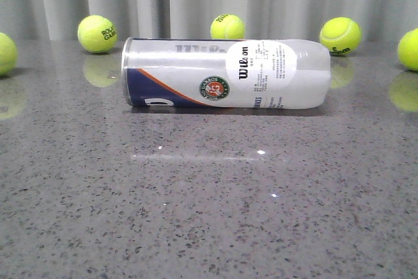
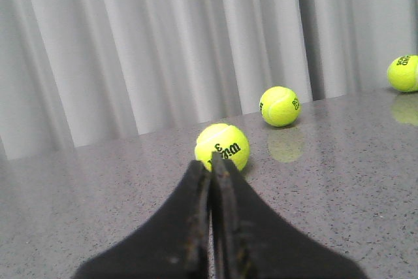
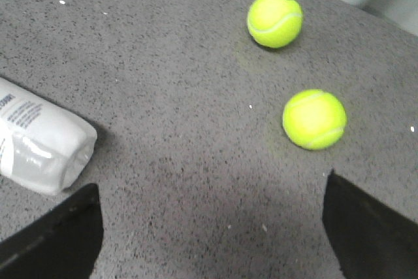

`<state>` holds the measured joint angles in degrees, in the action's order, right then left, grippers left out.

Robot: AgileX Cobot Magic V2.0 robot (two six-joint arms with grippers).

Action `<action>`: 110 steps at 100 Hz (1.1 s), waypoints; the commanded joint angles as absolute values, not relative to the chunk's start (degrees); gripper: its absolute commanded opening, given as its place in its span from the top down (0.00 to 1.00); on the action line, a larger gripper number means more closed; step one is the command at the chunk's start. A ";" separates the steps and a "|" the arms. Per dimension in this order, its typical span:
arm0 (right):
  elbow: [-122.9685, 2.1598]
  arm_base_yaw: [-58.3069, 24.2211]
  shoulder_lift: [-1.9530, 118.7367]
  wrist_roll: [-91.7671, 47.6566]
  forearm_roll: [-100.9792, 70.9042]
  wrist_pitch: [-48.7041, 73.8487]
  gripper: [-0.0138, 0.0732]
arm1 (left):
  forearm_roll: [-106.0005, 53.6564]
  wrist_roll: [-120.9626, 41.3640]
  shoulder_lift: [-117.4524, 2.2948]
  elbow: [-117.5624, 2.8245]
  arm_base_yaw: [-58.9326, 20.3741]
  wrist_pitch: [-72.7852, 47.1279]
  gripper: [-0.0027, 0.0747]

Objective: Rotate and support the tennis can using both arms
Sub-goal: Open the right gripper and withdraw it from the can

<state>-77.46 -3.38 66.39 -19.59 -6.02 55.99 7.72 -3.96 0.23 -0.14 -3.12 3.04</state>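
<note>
The tennis can (image 1: 225,73) lies on its side on the grey table, silver rim to the left, clear rounded end to the right, Wilson label and round badge facing me. Neither arm shows in the front view. My left gripper (image 2: 211,161) is shut and empty, low over the table, pointing at a tennis ball (image 2: 223,146) just beyond its tips. My right gripper (image 3: 212,191) is wide open and empty above bare table. The can's clear end (image 3: 42,145) lies just outside one finger (image 3: 59,233).
Several yellow-green tennis balls stand along the back by the grey curtain (image 1: 97,33) (image 1: 227,27) (image 1: 339,35). Two balls (image 3: 274,19) (image 3: 313,119) lie ahead of the right gripper. More balls (image 2: 279,106) (image 2: 403,73) lie beyond the left gripper.
</note>
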 commanded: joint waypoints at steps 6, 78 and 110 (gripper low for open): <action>-68.47 -2.70 56.96 -18.60 -6.42 46.06 0.10 | 7.62 -3.27 2.40 2.51 -3.69 7.21 0.99; -23.13 -2.70 19.34 -12.16 -6.42 13.76 0.10 | 7.62 -3.27 2.40 2.51 -3.69 7.21 0.99; -22.43 -2.70 19.34 -12.16 -6.42 10.74 0.66 | 7.62 -3.27 2.40 2.51 -3.69 7.21 0.99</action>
